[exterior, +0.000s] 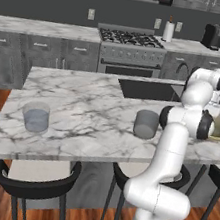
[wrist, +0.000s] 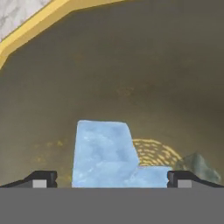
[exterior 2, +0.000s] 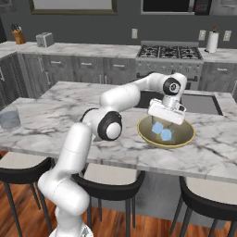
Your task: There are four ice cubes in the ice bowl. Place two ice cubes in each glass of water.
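Note:
The yellowish-tan ice bowl (exterior 2: 185, 137) stands near the right end of the island counter. Two pale-blue ice cubes (exterior 2: 158, 127) (exterior 2: 166, 134) lie inside it. My gripper (exterior 2: 169, 121) reaches down into the bowl just over them, open. In the hand view one ice cube (wrist: 104, 155) sits right between the dark fingertips (wrist: 42, 179), with a second cube (wrist: 153, 175) low beside it, and the ice bowl's rim (wrist: 35, 22) runs across the upper left. One glass of water (exterior: 36, 116) stands at the counter's left end, another glass of water (exterior: 146, 123) near the middle.
A dark sink (exterior: 148, 90) is set into the island behind the middle glass. Black stools (exterior: 36, 183) line the near side of the counter. A stove (exterior: 130, 39) and a paper-towel roll (exterior: 169, 30) stand on the back counter.

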Robot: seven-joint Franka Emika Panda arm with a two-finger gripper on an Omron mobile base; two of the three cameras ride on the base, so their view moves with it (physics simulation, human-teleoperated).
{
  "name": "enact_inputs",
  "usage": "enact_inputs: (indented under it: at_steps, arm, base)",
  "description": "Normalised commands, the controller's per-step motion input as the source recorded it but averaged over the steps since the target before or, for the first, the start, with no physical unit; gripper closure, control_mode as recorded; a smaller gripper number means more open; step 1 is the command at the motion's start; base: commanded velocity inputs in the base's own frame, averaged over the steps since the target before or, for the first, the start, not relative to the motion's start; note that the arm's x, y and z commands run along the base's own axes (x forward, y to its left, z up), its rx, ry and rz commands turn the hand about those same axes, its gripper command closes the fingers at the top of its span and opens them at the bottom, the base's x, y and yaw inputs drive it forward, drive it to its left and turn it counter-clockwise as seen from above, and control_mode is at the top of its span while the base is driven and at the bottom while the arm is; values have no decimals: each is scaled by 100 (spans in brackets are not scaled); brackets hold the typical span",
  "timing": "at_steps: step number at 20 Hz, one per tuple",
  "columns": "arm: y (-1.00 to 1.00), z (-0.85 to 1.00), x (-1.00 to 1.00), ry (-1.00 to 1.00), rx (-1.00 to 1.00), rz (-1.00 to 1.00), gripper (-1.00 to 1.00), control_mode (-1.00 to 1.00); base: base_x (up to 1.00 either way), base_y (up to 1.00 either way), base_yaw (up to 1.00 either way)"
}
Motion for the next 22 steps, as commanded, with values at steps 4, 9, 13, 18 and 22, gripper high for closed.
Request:
enact_inputs:
  at_steps: [4, 9, 13, 18, 22]
  arm:
    - [0, -35, 4, -1, 0, 2, -100, -100]
    - [2, -3, 4, -5, 0, 0, -100, -100]
    - [0, 0, -9, -2, 0, 0, -100, -100]
    - [0, 0, -34, -4, 0, 0, -100, -100]
    - [11, 0, -11, -7, 0, 0, -100, -100]
  base:
    - [0, 0, 0]
    - [0, 0, 0]
    - [0, 0, 0]
    - [0, 0, 0]
    - [0, 0, 0]
